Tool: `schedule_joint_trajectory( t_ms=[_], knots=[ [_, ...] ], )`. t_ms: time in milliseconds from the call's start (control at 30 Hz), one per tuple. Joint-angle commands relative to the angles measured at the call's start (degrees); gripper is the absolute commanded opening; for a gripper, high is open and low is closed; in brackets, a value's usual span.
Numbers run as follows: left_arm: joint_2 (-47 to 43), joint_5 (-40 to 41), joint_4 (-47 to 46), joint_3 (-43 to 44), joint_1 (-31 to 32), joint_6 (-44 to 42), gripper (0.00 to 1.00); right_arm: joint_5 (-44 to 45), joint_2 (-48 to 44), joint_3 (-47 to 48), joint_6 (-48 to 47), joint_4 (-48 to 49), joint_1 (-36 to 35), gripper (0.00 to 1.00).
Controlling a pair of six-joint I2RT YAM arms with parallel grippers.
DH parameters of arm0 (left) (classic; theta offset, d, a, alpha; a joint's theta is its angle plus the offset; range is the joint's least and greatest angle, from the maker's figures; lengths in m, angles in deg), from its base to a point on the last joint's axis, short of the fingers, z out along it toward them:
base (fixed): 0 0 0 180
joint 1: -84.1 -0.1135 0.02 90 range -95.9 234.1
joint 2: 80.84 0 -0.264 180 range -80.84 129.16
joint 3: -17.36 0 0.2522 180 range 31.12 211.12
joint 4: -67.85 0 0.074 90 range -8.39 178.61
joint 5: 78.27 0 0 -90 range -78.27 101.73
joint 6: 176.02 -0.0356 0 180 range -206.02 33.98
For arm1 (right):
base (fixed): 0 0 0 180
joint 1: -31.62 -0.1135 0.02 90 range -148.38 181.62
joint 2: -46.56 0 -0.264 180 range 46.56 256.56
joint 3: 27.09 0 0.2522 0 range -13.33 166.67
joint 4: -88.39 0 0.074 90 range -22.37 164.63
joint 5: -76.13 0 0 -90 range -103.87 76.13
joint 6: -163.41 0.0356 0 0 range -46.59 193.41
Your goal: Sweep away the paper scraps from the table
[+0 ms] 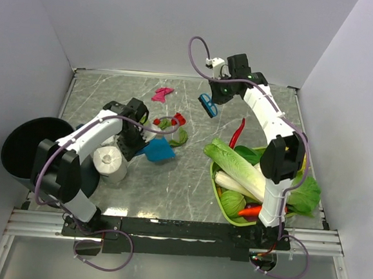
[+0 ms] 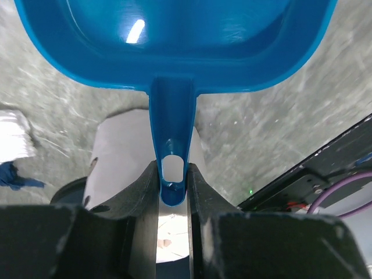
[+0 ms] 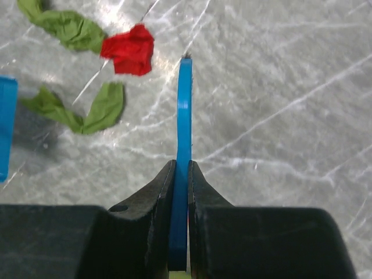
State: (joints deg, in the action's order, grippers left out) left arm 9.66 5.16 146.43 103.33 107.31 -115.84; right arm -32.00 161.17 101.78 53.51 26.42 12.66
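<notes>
Scraps could scatter wide of the dustpan

Top view: paper scraps [image 1: 178,119] lie mid-frame on the table [image 1: 113,88], and the right claw [image 1: 214,98] reaches upper centre, elbow bent, so a hard stroke may flick them away. Left wrist: the left claw [image 2: 172,174] pinches the dustpan [image 2: 174,35] handle. Right wrist: the right claw clamps a thin blue brush [image 3: 185,116], which might twist; scraps upper left.

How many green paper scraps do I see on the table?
2. The first green scrap lies just beside the red scrap. The second green scrap lies close to the edge of the blue dustpan. Others may be hidden under the dustpan.
</notes>
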Motion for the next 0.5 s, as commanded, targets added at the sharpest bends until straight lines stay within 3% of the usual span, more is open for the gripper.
schedule_joint_trajectory(
  t_ms=[0,33,133,200,467],
  knots=[
    [-2.17,3.14,0.48,-1.71,0.71,-1.82,0.01,1.15,2.37,3.03,-7.55,3.38,-3.26,0.00],
    [-2.60,3.66,-0.04,-2.33,0.71,-1.64,0.01,8.13,2.90,0.23,-10.83,4.25,-5.10,0.00],
    [-4.01,6.39,-1.53,-4.79,0.62,-0.68,0.01,17.13,2.99,-7.06,-19.11,13.03,-9.86,0.00],
    [-3.93,8.22,-2.15,-6.19,0.62,0.55,0.01,18.04,3.51,-8.23,-21.22,17.70,-10.75,0.00],
    [-3.14,11.67,-5.67,-7.43,0.62,1.70,0.01,20.51,12.13,-1.12,-22.81,19.90,-11.10,0.00]
  ],
)
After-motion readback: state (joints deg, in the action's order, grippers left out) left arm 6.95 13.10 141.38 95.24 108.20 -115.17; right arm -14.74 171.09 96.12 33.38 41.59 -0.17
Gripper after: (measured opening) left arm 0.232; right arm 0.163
